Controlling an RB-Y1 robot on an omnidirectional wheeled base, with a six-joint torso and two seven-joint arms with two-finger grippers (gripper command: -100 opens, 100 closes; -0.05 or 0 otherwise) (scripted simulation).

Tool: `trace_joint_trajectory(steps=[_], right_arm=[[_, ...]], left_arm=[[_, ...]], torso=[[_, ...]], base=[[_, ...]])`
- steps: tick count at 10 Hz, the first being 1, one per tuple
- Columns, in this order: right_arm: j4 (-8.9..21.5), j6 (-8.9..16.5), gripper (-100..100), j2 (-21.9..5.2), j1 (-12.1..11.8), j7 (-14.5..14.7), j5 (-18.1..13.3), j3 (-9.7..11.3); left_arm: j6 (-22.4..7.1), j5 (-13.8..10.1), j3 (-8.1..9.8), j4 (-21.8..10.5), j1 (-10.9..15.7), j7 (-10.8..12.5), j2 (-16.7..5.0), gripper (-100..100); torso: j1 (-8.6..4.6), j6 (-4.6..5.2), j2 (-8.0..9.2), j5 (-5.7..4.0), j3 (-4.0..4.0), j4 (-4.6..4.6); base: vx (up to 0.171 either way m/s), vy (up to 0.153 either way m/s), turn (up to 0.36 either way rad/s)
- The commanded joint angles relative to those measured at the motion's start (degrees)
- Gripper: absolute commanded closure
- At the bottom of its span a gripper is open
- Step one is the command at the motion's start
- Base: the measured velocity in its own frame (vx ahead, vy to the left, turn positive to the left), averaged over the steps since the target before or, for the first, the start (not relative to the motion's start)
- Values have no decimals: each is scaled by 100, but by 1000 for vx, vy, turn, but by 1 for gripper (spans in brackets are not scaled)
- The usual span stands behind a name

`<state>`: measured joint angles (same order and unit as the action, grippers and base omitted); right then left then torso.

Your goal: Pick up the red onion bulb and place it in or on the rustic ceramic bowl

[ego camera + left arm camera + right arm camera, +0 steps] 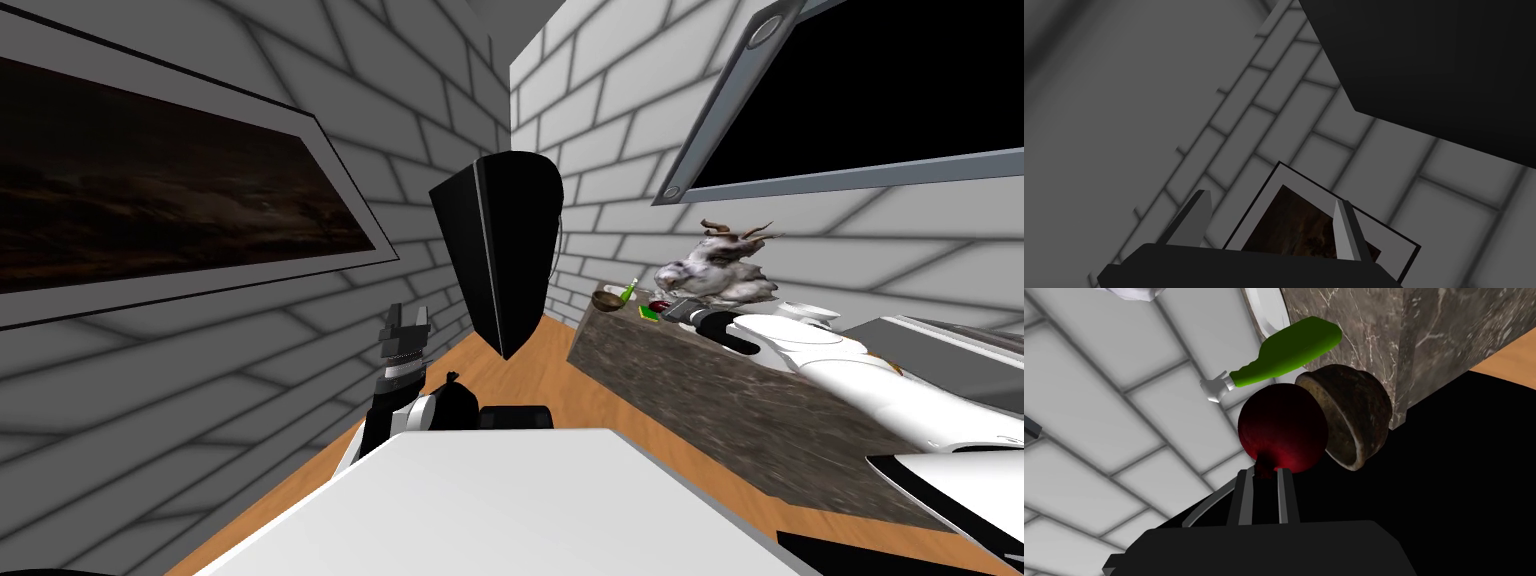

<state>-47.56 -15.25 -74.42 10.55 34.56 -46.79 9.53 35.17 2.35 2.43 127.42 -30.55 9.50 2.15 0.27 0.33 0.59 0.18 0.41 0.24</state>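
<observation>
The dark red onion [1283, 428] hangs off the tips of my right gripper [1263, 472], which is shut on its short stem end. Just beyond the onion, with a gap between them, stands the brown, rough-glazed bowl [1349, 415] near the corner of the marbled counter [1424, 333]. In the head view the right gripper [668, 308] reaches over the counter's far end, with the onion [657, 304] at its tip and the bowl [607, 299] a little further on. My left gripper [405, 330] is raised by the left wall, its fingers [1199, 215] open and empty.
A green bottle [1286, 350] stands beside the bowl, with a white plate [1264, 313] behind it. A grey sculpture [715, 270] sits on the counter [700, 400] by the wall. A tall black object [505, 250] stands in the corner on the wooden floor [530, 370].
</observation>
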Motion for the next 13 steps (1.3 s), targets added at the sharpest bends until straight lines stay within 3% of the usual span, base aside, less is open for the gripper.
trace_joint_trajectory(steps=[1, 8, 11, 13], right_arm=[[34, -3, 100, -9, 37, -49, -10, 12], [34, -3, 100, -9, 37, -49, -10, 12], [-310, 165, 100, 167, -204, -62, 89, 441], [-310, 165, 100, 167, -204, -62, 89, 441]], left_arm=[[0, 0, 0, 0, 0, 0, 0, 0], [0, 0, 0, 0, 0, 0, 0, 0], [0, 0, 0, 0, 0, 0, 0, 0], [0, 0, 0, 0, 1, 0, 0, 0]], torso=[[0, 0, 0, 0, 0, 0], [0, -14, -23, 1, -14, -5], [3, -6, -3, -3, -4, -4], [-7, -8, 6, -1, 3, 0]], base=[[-7, 6, -24], [0, 0, 0], [-51, 16, -76], [-55, -8, 4]])
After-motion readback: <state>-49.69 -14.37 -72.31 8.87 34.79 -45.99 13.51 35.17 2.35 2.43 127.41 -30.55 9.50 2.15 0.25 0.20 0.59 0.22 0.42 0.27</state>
